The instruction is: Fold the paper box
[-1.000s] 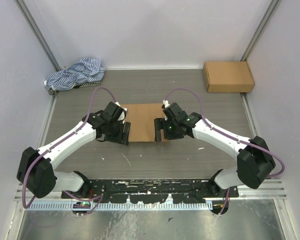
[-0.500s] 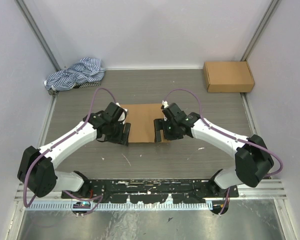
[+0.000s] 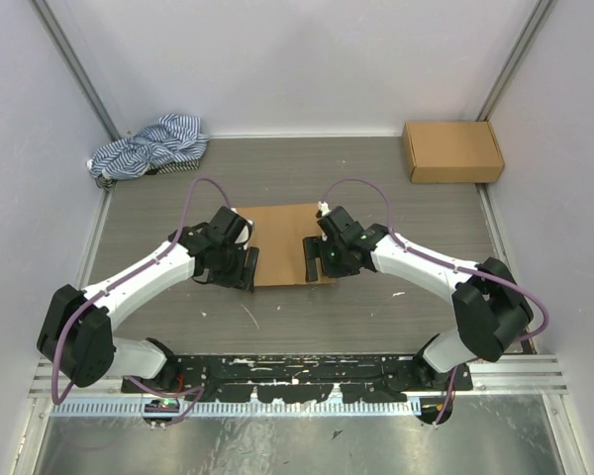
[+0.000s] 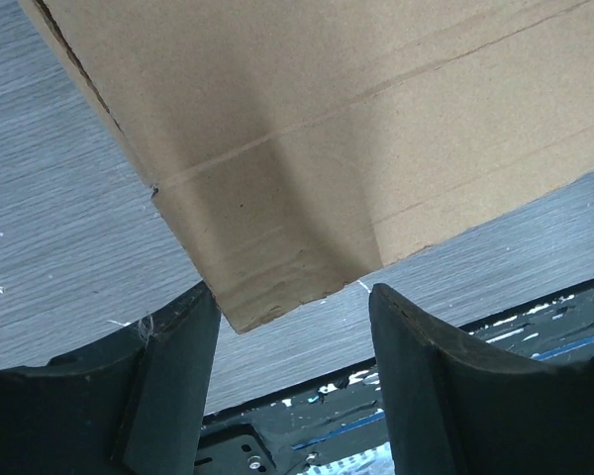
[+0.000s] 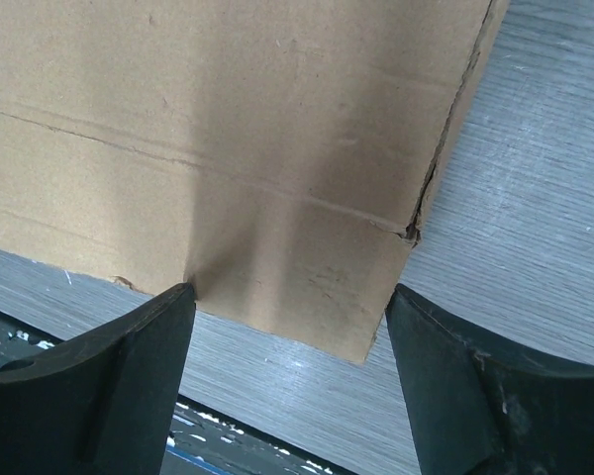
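Observation:
The paper box (image 3: 282, 242) lies flat and brown in the middle of the table, between my two arms. My left gripper (image 3: 246, 267) is open at its near left corner. The left wrist view shows that corner flap (image 4: 277, 267) between and beyond my fingers (image 4: 168, 386), with no clear contact. My right gripper (image 3: 315, 259) is open at the near right corner. The right wrist view shows that corner flap (image 5: 307, 277) between my spread fingers (image 5: 455, 386). Crease lines and a slit show on the cardboard.
A second closed brown cardboard box (image 3: 451, 150) sits at the far right corner. A blue-and-white striped cloth (image 3: 148, 146) is bunched at the far left. Grey walls enclose the table on three sides. A black rail (image 3: 297, 374) runs along the near edge.
Both grippers have shifted slightly inward and toward the near edge of the paper box. The box lies in the same place.

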Controlling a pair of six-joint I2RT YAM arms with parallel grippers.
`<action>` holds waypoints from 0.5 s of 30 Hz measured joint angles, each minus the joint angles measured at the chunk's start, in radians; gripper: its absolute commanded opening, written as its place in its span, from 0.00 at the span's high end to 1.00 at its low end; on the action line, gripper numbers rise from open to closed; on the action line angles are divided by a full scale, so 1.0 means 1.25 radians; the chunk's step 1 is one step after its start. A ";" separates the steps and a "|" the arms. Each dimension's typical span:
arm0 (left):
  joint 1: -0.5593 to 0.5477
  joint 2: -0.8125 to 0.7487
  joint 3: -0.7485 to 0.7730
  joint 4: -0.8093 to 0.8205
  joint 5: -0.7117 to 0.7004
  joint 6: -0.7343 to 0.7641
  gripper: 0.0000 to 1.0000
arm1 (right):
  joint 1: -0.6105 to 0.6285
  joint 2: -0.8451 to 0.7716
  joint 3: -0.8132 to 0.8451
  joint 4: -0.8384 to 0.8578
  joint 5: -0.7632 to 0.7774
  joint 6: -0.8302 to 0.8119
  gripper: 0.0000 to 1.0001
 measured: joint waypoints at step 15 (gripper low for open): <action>0.000 0.000 0.001 -0.013 -0.036 -0.001 0.33 | 0.000 0.000 0.000 0.010 0.003 0.000 0.18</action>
